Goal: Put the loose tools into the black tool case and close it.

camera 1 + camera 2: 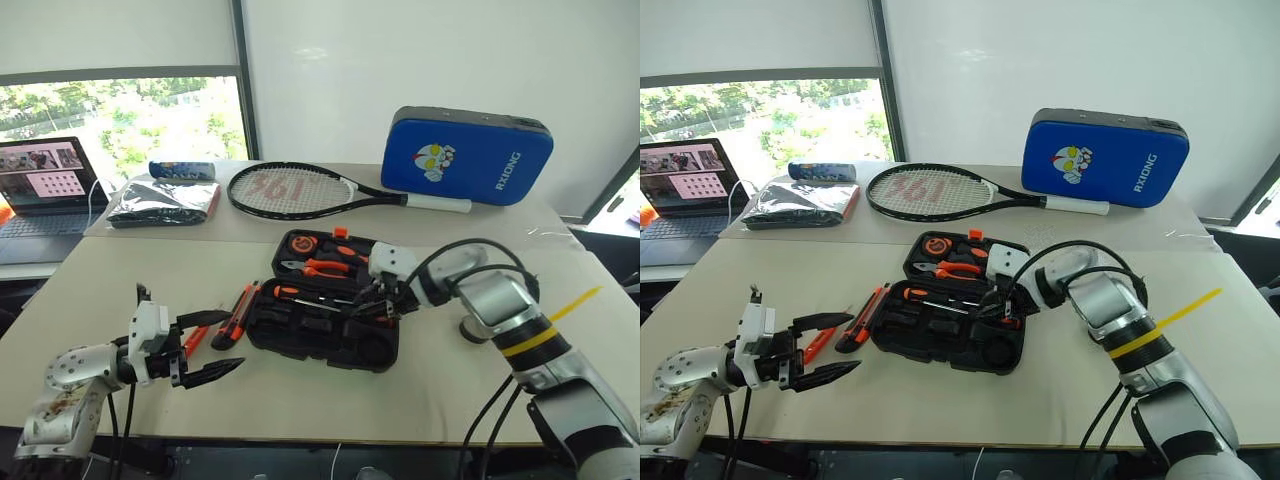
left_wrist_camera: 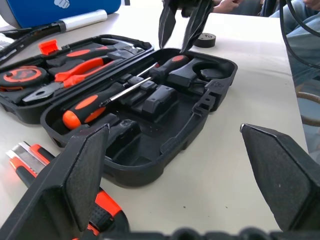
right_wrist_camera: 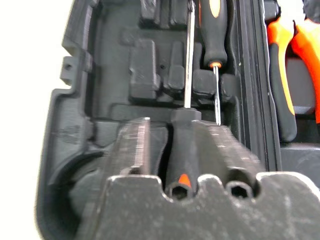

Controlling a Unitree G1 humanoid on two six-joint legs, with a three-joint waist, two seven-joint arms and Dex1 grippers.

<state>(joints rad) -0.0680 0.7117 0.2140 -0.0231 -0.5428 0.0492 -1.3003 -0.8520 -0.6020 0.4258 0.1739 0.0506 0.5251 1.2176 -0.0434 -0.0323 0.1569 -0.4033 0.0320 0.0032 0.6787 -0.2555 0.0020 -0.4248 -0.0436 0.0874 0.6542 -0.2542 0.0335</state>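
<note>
Setting: pale counter [image 1: 420, 400] by a window; laptop [image 1: 45, 185] at 10 o'clock, white wall behind.
Left pincer [image 1: 205, 345]: fingers wide apart, empty, hovering at 8 o'clock of the case.
Utility knife [image 1: 236, 314]: on the counter just beside the case's left edge; stiff, light. Judged best taken across mid-body.
Slim orange tool [image 1: 196, 338]: beside the knife, partly hidden by the left pincer; thin, likely slippery.
Black tool case [image 1: 325, 340]: open at counter centre; rigid moulded plastic, light. The lid half holds pliers [image 1: 325, 267]. Close by pushing the lid's free edge.
Screwdrivers [image 2: 107, 97]: two lying in the case's slots.
Right pincer [image 1: 378, 303]: empty, at the handle of one screwdriver [image 3: 182, 150], over the case's right part.
Tape measure [image 2: 206, 39]: in the left corner of the case's lid half.
Racket [image 1: 290, 190]: strings read "361".
Blue padded case [image 1: 465, 155]: reads "RXIONG".
</note>
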